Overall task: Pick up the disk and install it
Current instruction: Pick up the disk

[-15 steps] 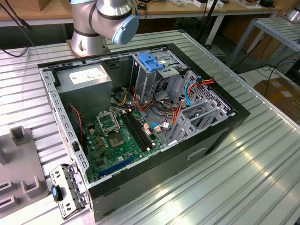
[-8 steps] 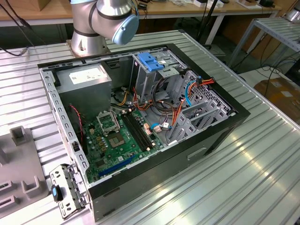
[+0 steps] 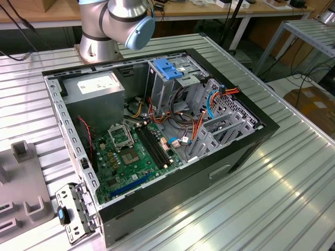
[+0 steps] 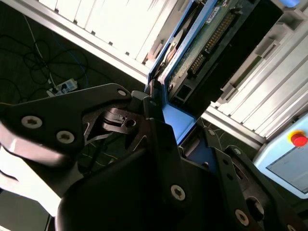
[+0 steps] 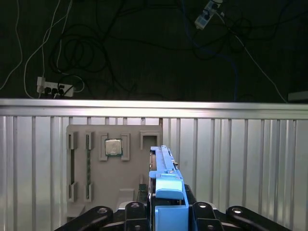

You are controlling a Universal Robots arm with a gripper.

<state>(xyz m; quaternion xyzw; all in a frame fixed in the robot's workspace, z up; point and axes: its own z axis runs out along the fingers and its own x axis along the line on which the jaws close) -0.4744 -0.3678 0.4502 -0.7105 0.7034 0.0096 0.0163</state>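
Clamped narrow, the black metal fingers (image 4: pixel 155 130) of the gripper (image 4: pixel 180 137) pinch the flat rectangular disk (image 4: pixel 211 43) by its blue plastic side rail (image 4: pixel 177 121), one finger on each side of it. In the second wrist view the disk's green circuit board and a row of connector pins face the camera.

In the first wrist view the gripper (image 5: pixel 168 214) holds the disk (image 5: pixel 162 161) edge-on. Its blue rail (image 5: pixel 169 192) is seen against one side of the grey moulded tray (image 5: pixel 115 187). The disk is in the air, off the tray and off the ribbed aluminium table (image 5: pixel 240 159) on which the tray lies. A square silver processor chip (image 5: pixel 113 147) sits in one pocket of the tray, and a thin green memory stick (image 5: pixel 88 166) lies in a long slot near it. Beyond the table edge on the far side of the tray, loose cables trail over a dark floor.

In the exterior view the tray (image 3: pixel 21 183) lies on the table (image 3: pixel 261 204). Just beside it, toward the exterior view's right, is the open black computer case (image 3: pixel 246 151). Inside the case, the green motherboard (image 3: pixel 125 157) is the part nearest the tray. The big grey box with a white sticker (image 3: pixel 97 91) sits farther back, and the tall metal cage with a blue plastic handle (image 3: pixel 168 70) stands farther from the tray than that box. The silver-and-blue arm (image 3: pixel 120 21) rises behind the case, well apart from the tray.
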